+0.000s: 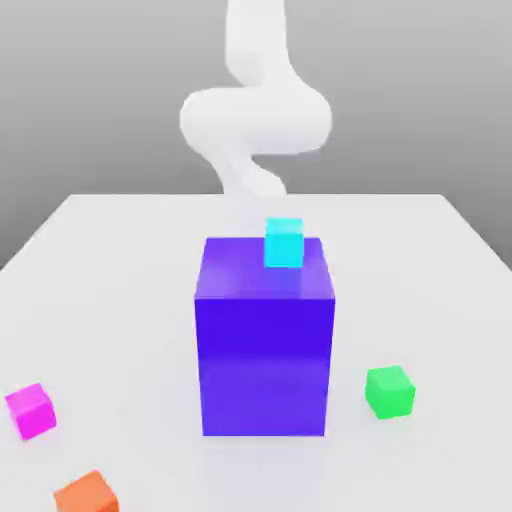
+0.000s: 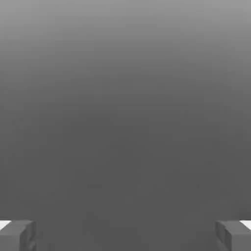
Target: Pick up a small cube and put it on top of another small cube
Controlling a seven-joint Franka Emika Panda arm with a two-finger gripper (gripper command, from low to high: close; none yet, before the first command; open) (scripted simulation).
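Observation:
The small magenta-pink cube (image 1: 31, 410) lies on the white table (image 1: 120, 280) near the front, at the exterior view's left. An orange small cube (image 1: 88, 494) sits closer to the front edge, and a green small cube (image 1: 389, 391) rests at the exterior view's right. In the hand view my gripper (image 2: 125, 236) is open, its two grey fingertips (image 2: 17, 235) stand far apart, and only grey background lies between them. The white arm (image 1: 256, 115) rises behind the tall block, far from the pink cube.
A tall blue-violet block (image 1: 264, 350) stands in the middle of the table, between the arm and the small cubes. A cyan small cube (image 1: 284, 242) sits at the far edge of its top face.

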